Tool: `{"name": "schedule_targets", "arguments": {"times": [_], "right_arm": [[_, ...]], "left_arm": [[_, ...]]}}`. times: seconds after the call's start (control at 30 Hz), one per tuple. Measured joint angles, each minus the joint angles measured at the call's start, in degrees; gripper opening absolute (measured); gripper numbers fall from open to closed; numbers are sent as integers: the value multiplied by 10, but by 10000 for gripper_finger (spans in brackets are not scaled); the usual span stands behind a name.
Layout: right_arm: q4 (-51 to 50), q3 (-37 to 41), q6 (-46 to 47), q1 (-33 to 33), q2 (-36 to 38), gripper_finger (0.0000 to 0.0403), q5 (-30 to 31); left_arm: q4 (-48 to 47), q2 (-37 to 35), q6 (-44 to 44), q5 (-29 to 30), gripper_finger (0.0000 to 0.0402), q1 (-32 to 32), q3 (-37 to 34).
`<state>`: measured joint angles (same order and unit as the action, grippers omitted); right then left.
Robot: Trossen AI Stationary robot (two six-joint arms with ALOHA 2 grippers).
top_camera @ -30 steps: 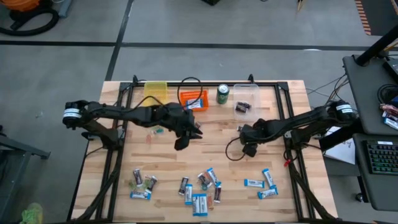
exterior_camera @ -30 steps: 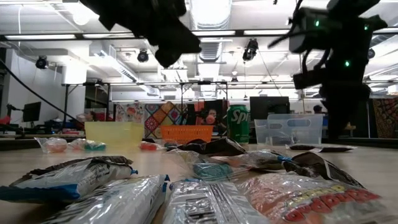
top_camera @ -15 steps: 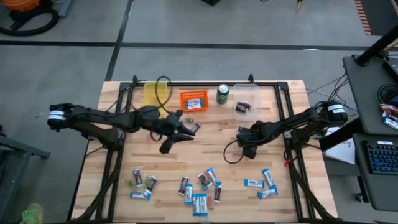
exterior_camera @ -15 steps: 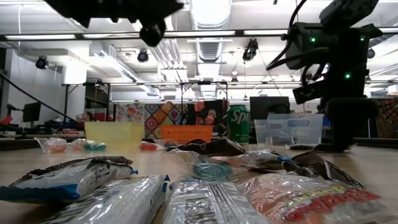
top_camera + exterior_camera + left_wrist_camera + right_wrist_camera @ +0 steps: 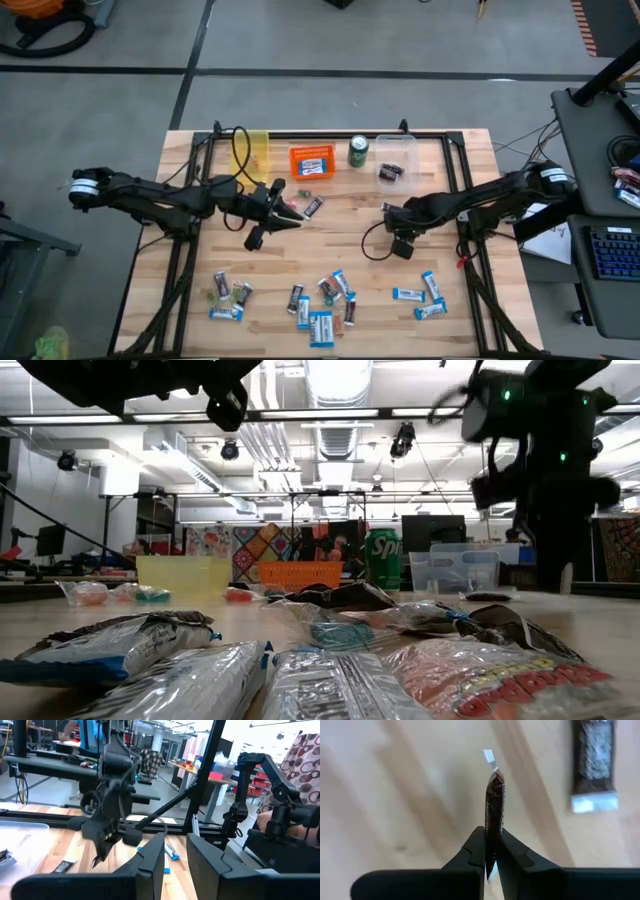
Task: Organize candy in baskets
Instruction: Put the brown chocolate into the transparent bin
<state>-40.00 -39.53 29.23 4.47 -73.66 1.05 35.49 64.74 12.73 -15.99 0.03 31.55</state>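
My right gripper (image 5: 392,225) points down over the middle right of the table, shut on a dark brown mini bar (image 5: 495,800). My left gripper (image 5: 292,216) stands level above the table's middle, its fingers (image 5: 150,867) a narrow gap apart with nothing between them. A dark bar (image 5: 313,207) lies flat on the wood just beyond it. At the far edge stand the baskets: yellow (image 5: 252,145), orange (image 5: 311,161) and clear (image 5: 394,157). Several wrapped candies (image 5: 320,300) lie spread along the near edge. My right gripper pinches the dark mini bar between its two fingers, on the bar's flat faces near one end (image 5: 492,837). The fingers come from above, pointing steeply down. The bar stands on edge and sticks out past the fingertips. Whether its free end (image 5: 490,757) touches the wood, I cannot tell.
A green soda can (image 5: 358,151) stands between the orange and clear baskets. Another dark bar (image 5: 594,762) lies on the wood close to my right gripper. Cables loop over the table by both arms. Bare wood lies between the two grippers.
My left gripper has drawn back from beside the orange basket toward the table's left edge and has tipped up to level. My right gripper has stayed in place and has shut on the dark mini bar.
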Motion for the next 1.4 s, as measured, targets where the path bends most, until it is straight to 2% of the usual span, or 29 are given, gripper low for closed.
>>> {"name": "schedule_targets", "arguments": {"times": [0.13,0.23,0.43,0.57,0.73,0.93,1.1,1.17,1.27,1.4], "right_arm": [[54,0,-14,-5,48,15,-38],[83,-6,-23,-21,78,14,-34],[84,-47,15,-100,107,14,103],[79,-75,-6,-184,105,13,121],[22,-108,-87,-303,70,13,124],[25,-120,-240,-409,1,13,120],[42,-131,-332,-444,-72,13,75],[42,-139,-357,-448,-99,13,76],[44,-150,-362,-449,-133,16,75],[47,-171,-352,-449,-164,39,73]], "left_arm": [[3,4,0,1,64,0,-1],[-1,5,-3,1,64,1,2],[1,5,-14,2,64,1,6],[1,5,-15,2,64,1,6],[0,5,-15,2,64,1,6],[0,5,-19,2,64,1,6],[-1,5,-23,2,64,1,6],[-1,5,-24,2,64,1,6],[-6,5,-24,2,64,1,6],[-10,5,-24,4,64,1,6]]}}
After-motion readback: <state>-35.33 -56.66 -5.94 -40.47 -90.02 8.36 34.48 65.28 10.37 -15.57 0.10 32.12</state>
